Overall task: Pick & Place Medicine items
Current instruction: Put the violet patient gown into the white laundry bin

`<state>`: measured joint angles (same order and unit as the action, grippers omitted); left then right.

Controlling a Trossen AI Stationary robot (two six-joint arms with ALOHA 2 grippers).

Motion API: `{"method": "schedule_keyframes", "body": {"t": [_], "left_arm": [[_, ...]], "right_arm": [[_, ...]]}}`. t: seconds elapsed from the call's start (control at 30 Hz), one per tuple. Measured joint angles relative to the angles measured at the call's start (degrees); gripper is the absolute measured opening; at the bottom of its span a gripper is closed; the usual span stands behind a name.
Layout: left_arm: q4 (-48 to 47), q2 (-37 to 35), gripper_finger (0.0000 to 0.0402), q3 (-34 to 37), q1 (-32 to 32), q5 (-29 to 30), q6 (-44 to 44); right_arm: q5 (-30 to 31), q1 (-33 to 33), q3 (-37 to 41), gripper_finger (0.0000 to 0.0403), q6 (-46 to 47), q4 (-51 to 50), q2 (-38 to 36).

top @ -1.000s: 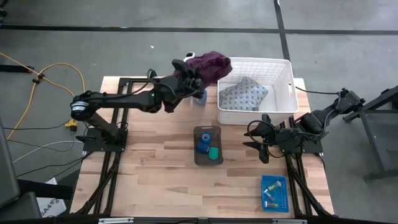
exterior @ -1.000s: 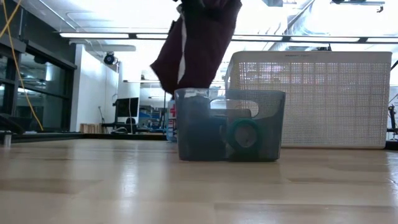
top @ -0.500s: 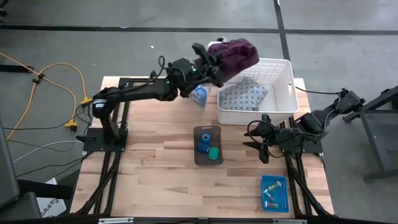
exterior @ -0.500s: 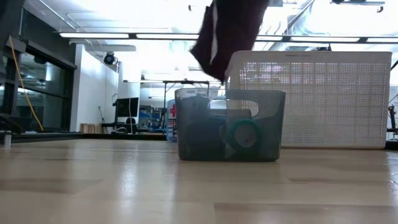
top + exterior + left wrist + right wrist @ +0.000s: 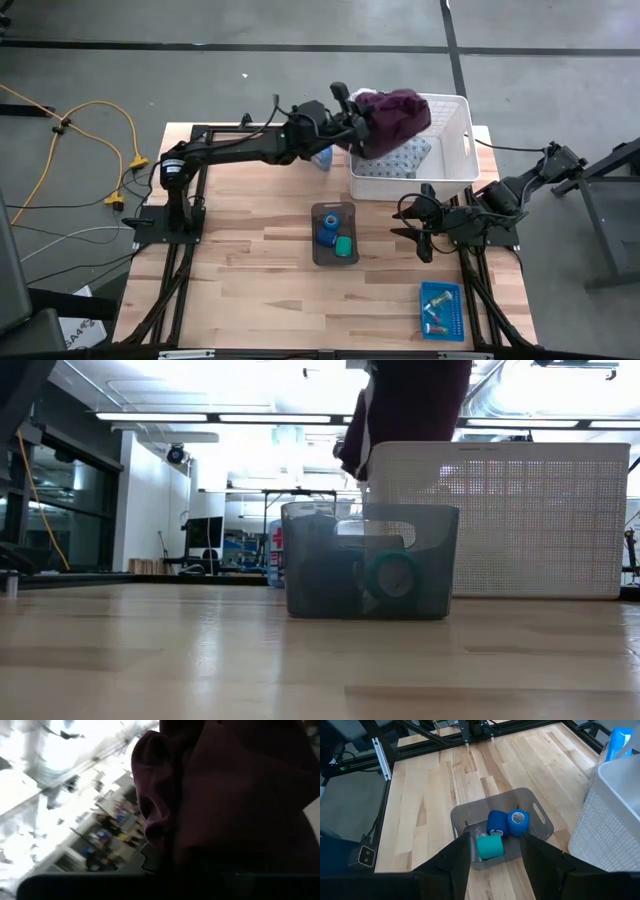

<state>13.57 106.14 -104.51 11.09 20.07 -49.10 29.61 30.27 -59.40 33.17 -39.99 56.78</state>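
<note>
Medicine rolls [image 5: 333, 236] sit in the grey bin [image 5: 322, 256] mid-worktop. Left pincer [image 5: 357, 118], pinching the maroon garment [image 5: 395, 115] over the white basket [image 5: 458, 140], could snag its rim; right pincer [image 5: 415, 223] waits spread.

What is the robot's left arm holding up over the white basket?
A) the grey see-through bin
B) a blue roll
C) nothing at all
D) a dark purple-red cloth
D: in the high view the left gripper is shut on the maroon garment, which hangs over the white basket; the blue and green rolls sit in the grey bin on the table.
</note>
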Motion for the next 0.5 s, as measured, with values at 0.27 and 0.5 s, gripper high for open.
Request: {"method": "schedule_keyframes", "body": {"t": [0.27, 0.5], "left_arm": [[-5.59, 0.95, 0.0044, 0.09, 1.31, -1.89, 8.34], [-10.27, 0.97, 0.0044, 0.09, 2.35, -2.97, 15.29]], "right_arm": [[0.00, 0.00, 0.00, 0.0160, -0.01, 0.01, 0.00], [0.02, -0.01, 0.01, 0.0160, 0.00, 0.02, -0.01]]}}
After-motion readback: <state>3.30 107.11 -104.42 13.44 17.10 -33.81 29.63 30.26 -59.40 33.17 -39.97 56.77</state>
